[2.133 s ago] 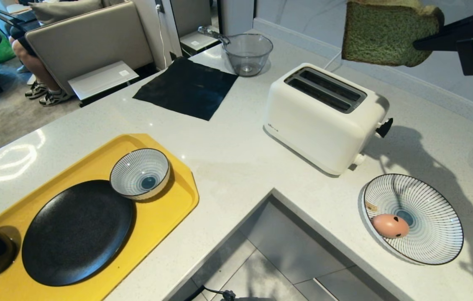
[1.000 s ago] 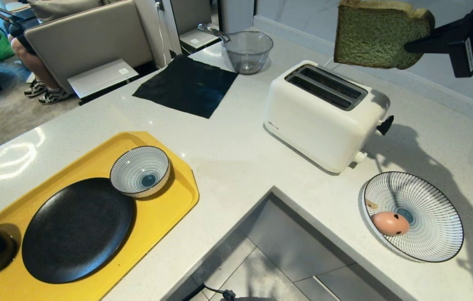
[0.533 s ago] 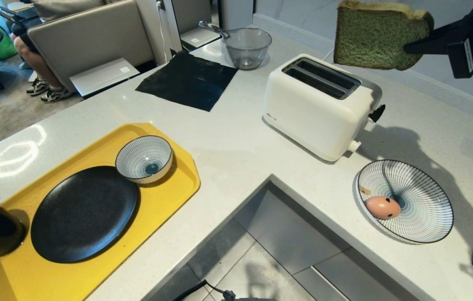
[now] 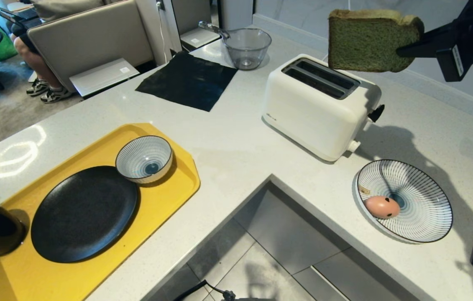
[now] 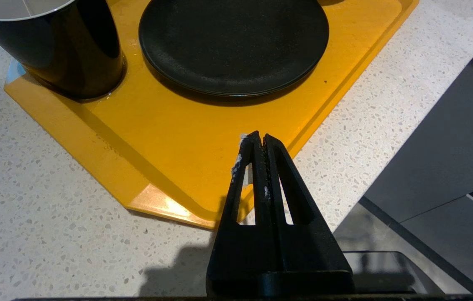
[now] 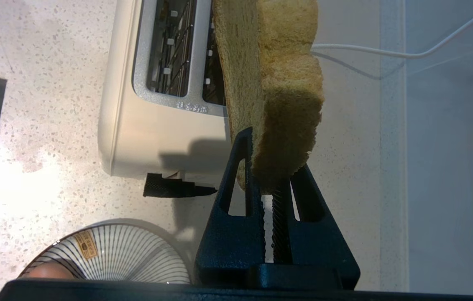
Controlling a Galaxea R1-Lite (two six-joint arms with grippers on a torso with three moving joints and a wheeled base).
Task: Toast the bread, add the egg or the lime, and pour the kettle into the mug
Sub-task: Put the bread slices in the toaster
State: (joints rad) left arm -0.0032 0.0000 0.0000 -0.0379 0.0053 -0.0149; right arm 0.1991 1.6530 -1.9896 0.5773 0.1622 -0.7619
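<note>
White speckled counter, right pincer pinching bread above toaster — left pincer pressed together.

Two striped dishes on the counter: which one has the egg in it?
The wide, shallow striped dish right of the toaster, directly on the counter; the egg lies in it. The small deep bowl on the yellow tray is empty.

Green bread with a tan crust, white toaster, yellow tray, matte black plate, blue-and-white striped bowl, pinkish egg.
</note>
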